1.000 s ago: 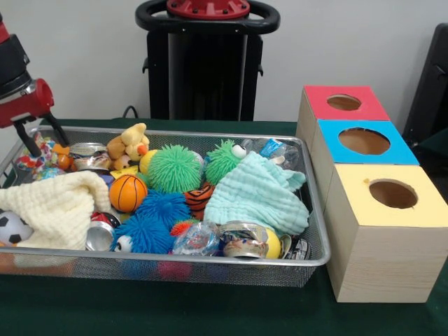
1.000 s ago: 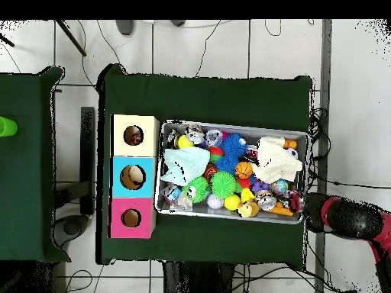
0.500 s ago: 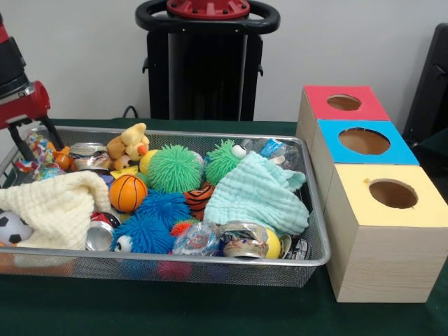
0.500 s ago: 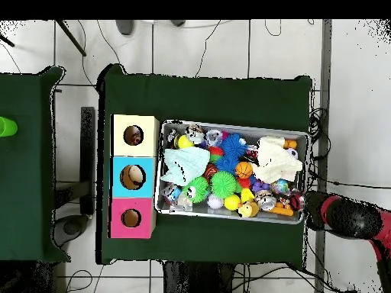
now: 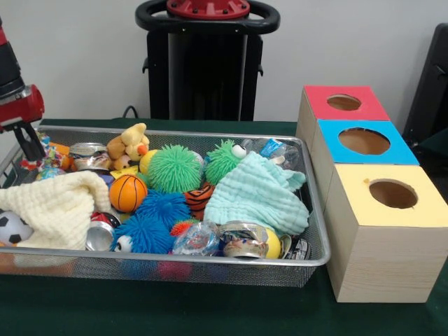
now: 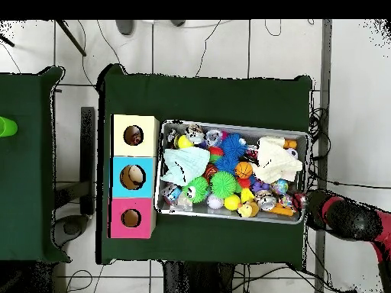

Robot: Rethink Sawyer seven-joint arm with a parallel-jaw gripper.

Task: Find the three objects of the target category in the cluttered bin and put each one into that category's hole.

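We find the gripper [image 5: 29,143] at the 9 o'clock edge of the front view, hanging just above the far left corner of the wire-mesh bin [image 5: 175,264]. Both dark fingers show there, and they stand together. In the overhead view the arm [image 6: 347,217] sits at 4 o'clock, just outside the bin's corner.

The bin is crowded. We note a cream cloth [image 5: 56,206] at 9 o'clock, a pale green cloth [image 5: 255,196] toward 3 o'clock, a green spiky ball [image 5: 174,168], a small basketball [image 5: 127,192], two blue spiky balls [image 5: 154,220], a soccer ball [image 5: 10,227] partly under the cream cloth, a yellow plush duck [image 5: 129,143] and crushed cans [image 5: 241,241] along the near wall.

Three boxes stand in a row just beside the bin at 3 o'clock: red-topped box [image 5: 343,105], blue-topped box [image 5: 364,143] and yellow-topped box [image 5: 392,196], each with a round hole. The overhead view shows something lying inside each hole; we cannot identify it.
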